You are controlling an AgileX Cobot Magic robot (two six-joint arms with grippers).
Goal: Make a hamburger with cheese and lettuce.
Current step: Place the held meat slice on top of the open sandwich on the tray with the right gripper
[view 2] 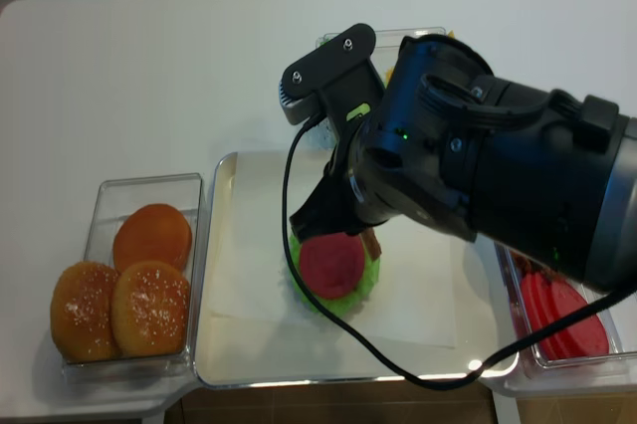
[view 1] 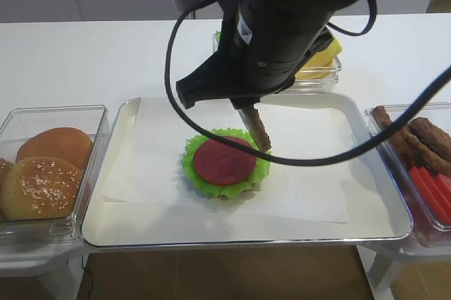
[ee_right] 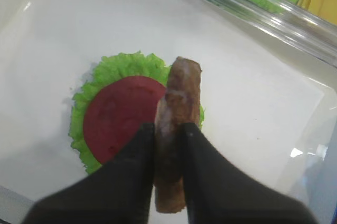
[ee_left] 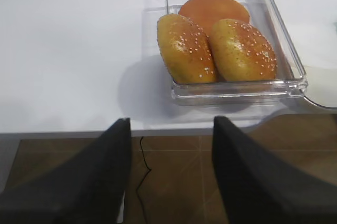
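Brown grilled sausage point(ee_right: 176, 129) sat clenched in right gripper point(ee_right: 168, 132), over hamburger point(view 1: 225, 163) at tray point(view 1: 232, 236) centre. We judged sausage stiff, light; side pinch suited. Cheese point(view 1: 322, 59) lay upper right. Left gripper point(ee_left: 168, 145) hung spread, holding nothing.

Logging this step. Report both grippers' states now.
Left gripper: open, holding nothing.
Right gripper: shut on the brown sausage, above the hamburger.

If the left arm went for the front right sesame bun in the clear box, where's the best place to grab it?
Grip the front right sesame bun across its domed sides, coming straight down from above. The clear plastic box walls block a sideways approach, and the neighbouring sesame bun touches its left flank, so place the jaws front to back.
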